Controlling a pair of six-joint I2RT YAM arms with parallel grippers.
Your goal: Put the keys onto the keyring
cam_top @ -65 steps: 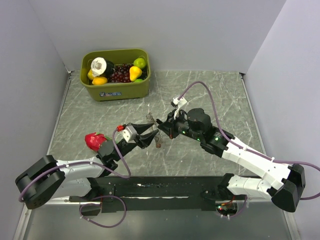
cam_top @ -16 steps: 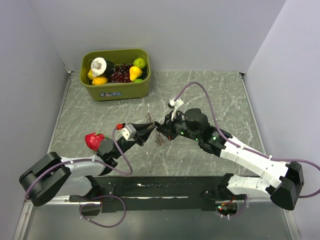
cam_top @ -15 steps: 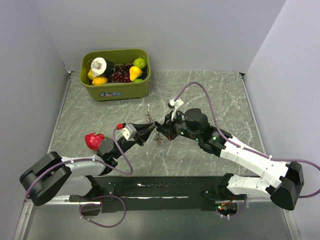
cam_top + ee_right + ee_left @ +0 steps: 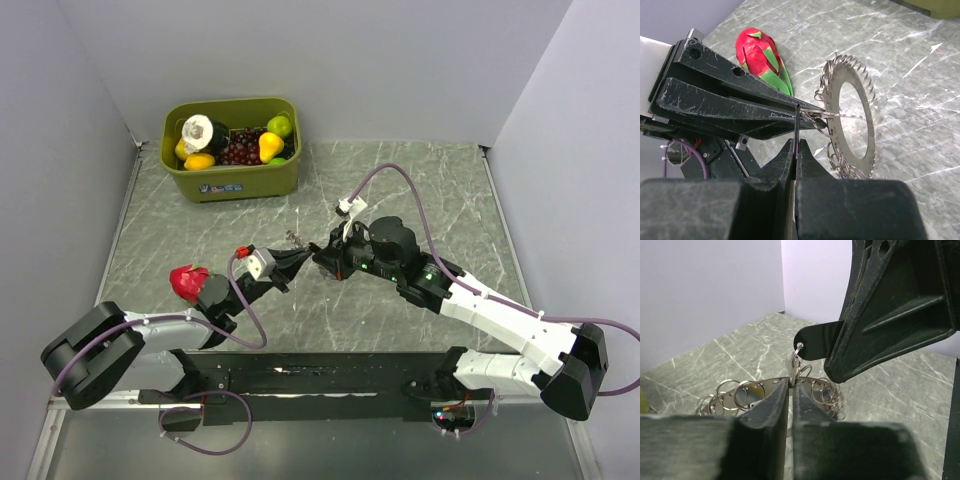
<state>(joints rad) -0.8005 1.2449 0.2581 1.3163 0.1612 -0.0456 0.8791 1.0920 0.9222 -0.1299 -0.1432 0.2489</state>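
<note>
The keyring (image 4: 846,74) is a flat metal disc with a big hole and many small wire loops round its rim, held off the table between the two grippers. My left gripper (image 4: 790,382) is shut on one small loop of the keyring (image 4: 765,383). My right gripper (image 4: 797,145) is shut on a thin dark key (image 4: 797,125), seen edge-on, with its tip at that same loop. In the left wrist view the key's black head (image 4: 815,340) has the loop threaded through its hole. From above, the left gripper (image 4: 293,262) and right gripper (image 4: 322,258) meet tip to tip.
A red and green dragon fruit (image 4: 190,282) lies beside the left arm, also in the right wrist view (image 4: 762,60). A green bin (image 4: 232,180) of toy fruit stands at the back left. Walls close the table on three sides.
The left gripper's jaws have closed onto the keyring's loop. Both grippers have barely moved, and the key no longer hangs below them.
</note>
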